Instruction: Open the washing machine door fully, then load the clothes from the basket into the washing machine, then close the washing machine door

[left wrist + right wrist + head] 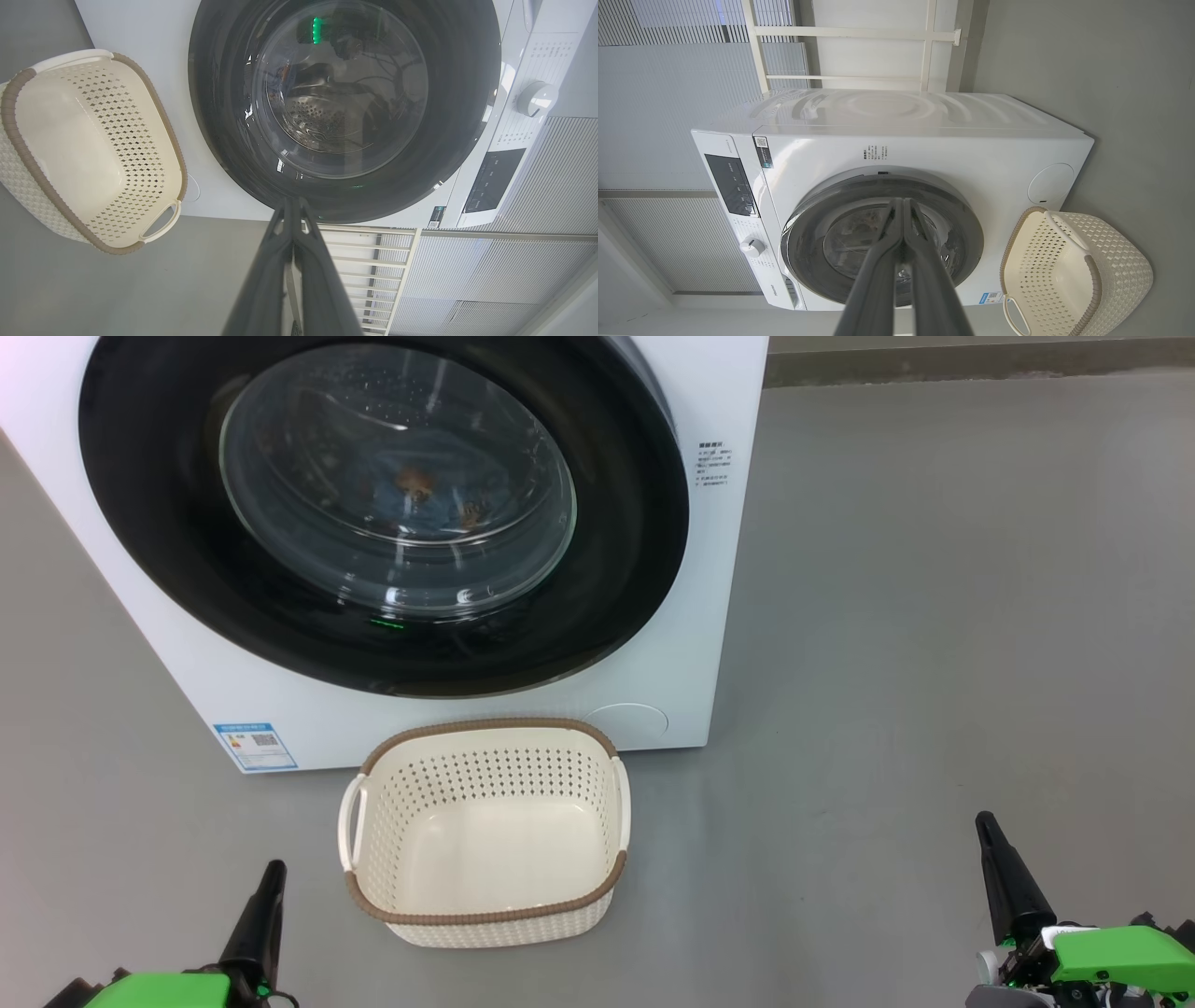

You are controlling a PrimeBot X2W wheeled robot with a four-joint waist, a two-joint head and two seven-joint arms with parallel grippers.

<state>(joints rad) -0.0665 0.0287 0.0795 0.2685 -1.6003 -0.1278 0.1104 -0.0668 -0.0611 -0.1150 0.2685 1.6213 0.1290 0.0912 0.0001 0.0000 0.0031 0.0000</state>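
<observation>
The white washing machine fills the upper left of the head view, and its round black door lies flat against the front, closed. Behind the door's glass lie the clothes, light-blue fabric with brown figures, inside the drum. On the floor just in front stands the cream basket with a brown rim, nothing in it. My left gripper is low at the left of the basket, shut with nothing in it. My right gripper is far to the right, shut too. The machine and basket also appear in the right wrist view, and the door and basket in the left wrist view.
Grey floor stretches wide to the right of the machine. A blue label sits at the machine's lower left corner. Behind the machine, the right wrist view has a pale wall with a white frame and ribbed panels.
</observation>
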